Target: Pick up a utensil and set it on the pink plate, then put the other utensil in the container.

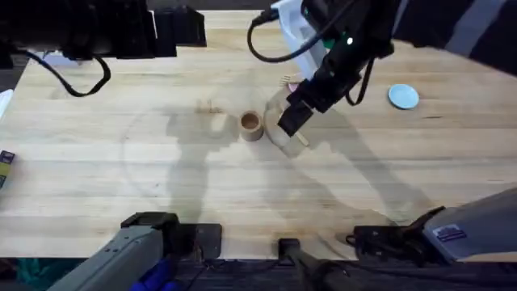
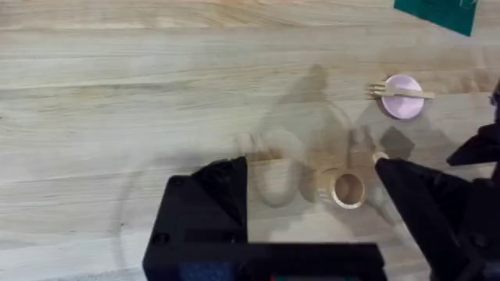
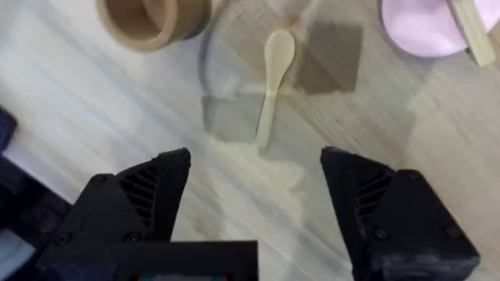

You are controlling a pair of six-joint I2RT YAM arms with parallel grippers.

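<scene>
The pink plate lies on the wooden table with the wooden fork across it. Its edge and the fork's handle also show in the right wrist view. The wooden spoon lies flat on the table between the plate and the wooden cup, which stands upright. My right gripper hovers open just above the spoon, over the table's middle. High at the back left, my left gripper is open and holds nothing.
A light-blue plate lies at the back right. A small box sits at the table's left edge. The right arm and its cable cross the back middle. A green item lies on the table toward the back.
</scene>
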